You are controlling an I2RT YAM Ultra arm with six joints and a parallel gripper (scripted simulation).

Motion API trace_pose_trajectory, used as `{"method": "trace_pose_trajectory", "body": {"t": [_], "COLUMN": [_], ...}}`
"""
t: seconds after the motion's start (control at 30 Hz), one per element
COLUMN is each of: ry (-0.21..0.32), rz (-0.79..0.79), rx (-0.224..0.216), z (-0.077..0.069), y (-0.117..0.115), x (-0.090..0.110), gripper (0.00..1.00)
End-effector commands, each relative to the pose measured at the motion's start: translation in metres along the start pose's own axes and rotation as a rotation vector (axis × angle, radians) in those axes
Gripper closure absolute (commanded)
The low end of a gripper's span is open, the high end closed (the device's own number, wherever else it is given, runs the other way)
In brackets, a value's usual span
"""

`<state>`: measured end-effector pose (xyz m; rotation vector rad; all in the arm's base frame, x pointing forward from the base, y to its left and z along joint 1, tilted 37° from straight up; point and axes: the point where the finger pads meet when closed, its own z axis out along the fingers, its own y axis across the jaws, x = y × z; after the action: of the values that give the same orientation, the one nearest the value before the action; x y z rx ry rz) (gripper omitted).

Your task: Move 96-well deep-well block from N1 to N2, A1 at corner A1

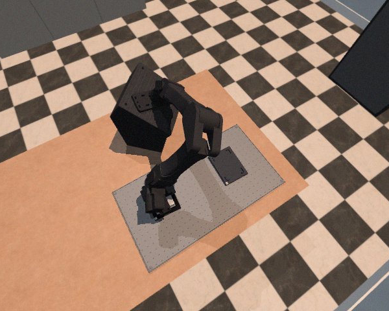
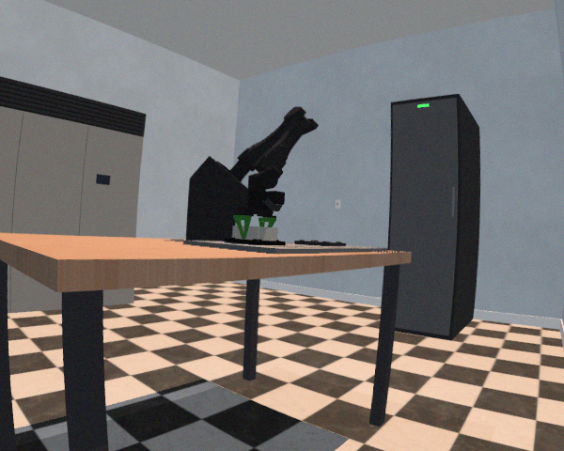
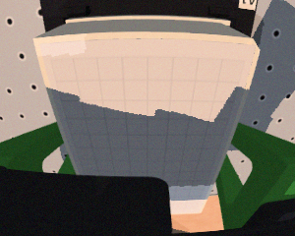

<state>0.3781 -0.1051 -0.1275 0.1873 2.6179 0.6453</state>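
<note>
My gripper point(image 3: 147, 117) is shut on the block, with a green finger on each side. In the exterior view the block point(image 2: 256, 233) sits low over N2 with the green fingers point(image 2: 254, 225) around it. In the top view the gripper point(image 1: 159, 201) covers most of the block point(image 1: 170, 202). Nest N1 point(image 1: 227, 165) lies empty to the right on the grey baseplate.
The perforated grey baseplate point(image 1: 198, 197) lies on an orange table. The arm's black base box point(image 1: 139, 110) stands behind the plate. A dark tall cabinet point(image 2: 432, 213) stands beyond the table.
</note>
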Motion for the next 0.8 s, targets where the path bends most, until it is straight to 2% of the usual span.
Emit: {"method": "trace_pose_trajectory", "body": {"t": [0.0,0.3,0.33,0.77], "ry": [-0.012,-0.012,-0.012,-0.012], "rz": [-0.002,-0.002,-0.002,-0.002], "rx": [0.006,0.006,0.006,0.006], "z": [-0.0030,-0.0030,-0.0030,-0.0030], "y": [-0.0023,-0.0024,-0.0024,-0.0024], "x": [-0.0052,-0.0053,-0.0053,-0.0053], "gripper": [1.00,1.00,0.00,0.00]}}
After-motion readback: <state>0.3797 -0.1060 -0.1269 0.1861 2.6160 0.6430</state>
